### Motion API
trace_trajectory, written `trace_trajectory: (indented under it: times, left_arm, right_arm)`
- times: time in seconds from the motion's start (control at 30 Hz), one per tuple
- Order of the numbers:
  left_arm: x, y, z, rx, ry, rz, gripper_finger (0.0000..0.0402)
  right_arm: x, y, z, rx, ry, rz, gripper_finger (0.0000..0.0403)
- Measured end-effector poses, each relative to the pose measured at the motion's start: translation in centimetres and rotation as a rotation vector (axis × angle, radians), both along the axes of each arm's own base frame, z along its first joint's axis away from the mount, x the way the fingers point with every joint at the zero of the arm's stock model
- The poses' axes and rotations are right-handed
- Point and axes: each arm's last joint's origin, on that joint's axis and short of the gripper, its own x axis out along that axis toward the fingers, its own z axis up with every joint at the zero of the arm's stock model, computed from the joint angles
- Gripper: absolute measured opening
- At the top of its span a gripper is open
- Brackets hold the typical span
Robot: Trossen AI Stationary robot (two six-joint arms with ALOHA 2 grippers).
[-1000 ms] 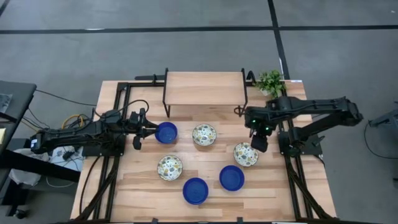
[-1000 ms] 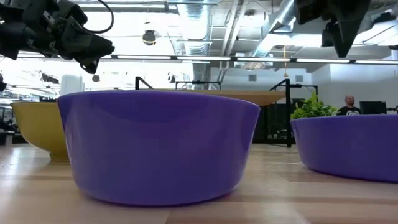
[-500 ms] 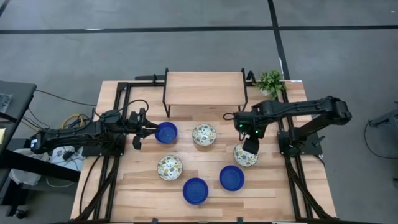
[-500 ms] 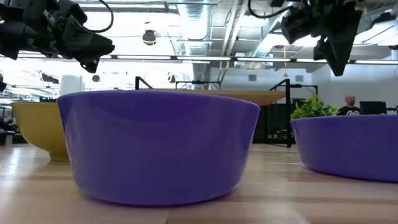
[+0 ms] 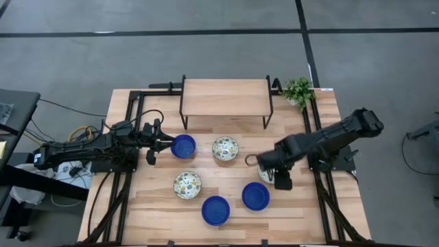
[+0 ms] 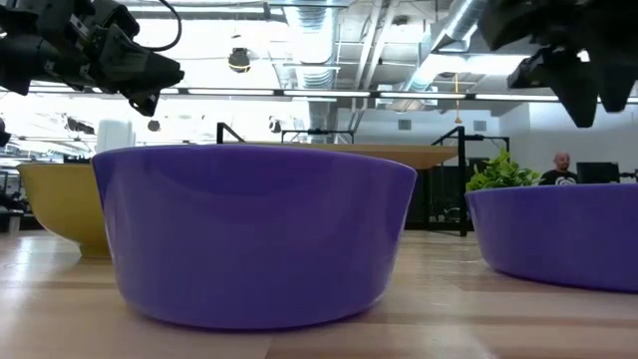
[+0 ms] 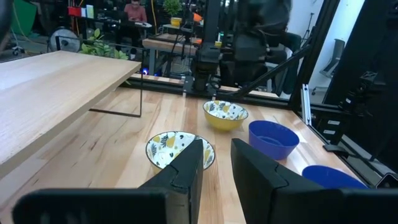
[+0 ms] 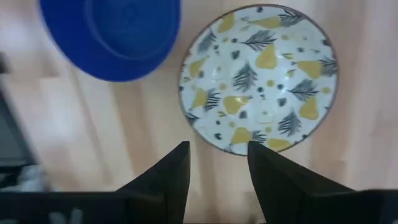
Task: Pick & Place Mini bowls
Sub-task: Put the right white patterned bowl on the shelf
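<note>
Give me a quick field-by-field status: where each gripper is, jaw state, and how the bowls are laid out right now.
left gripper: well above the glossy blue mini bowl on the table's left, jaws narrowly parted
right gripper: directly above the white mini bowl with yellow pear and leaf print, open, not gripping
blue bowls on table: three in high view
patterned bowls: three, one mostly hidden beneath the right arm
raised wooden shelf: holds no bowls

A light wooden table [image 5: 158, 213] carries a raised wooden shelf [image 5: 224, 97] on black legs at its far edge, with a small green plant [image 5: 298, 90] at the far right corner.
</note>
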Motion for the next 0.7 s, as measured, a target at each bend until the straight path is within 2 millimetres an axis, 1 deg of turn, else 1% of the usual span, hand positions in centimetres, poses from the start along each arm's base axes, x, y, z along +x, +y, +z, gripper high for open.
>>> trace_trajectory:
  times: [0.1,0.37,0.53,0.7]
  left_arm:
    - [0.0,0.0,0.0,0.0,0.001,0.0,0.0082]
    - [0.0,0.0,0.0,0.0,0.001,0.0,0.0082]
    - [0.0,0.0,0.0,0.0,0.001,0.0,0.0082]
    - [0.0,0.0,0.0,0.0,0.001,0.0,0.0082]
  right_arm:
    - [-0.2,1.3,0.0,-0.03,-0.037,0.055,0.0141]
    - [-0.5,3.8,-0.1,0.0,-0.116,0.146,0.013]
    - [-0.8,4.4,-1.1,0.009,-0.127,0.172,0.0124]
    - [-1.2,4.0,-2.5,-0.036,-0.102,0.162,0.0119]
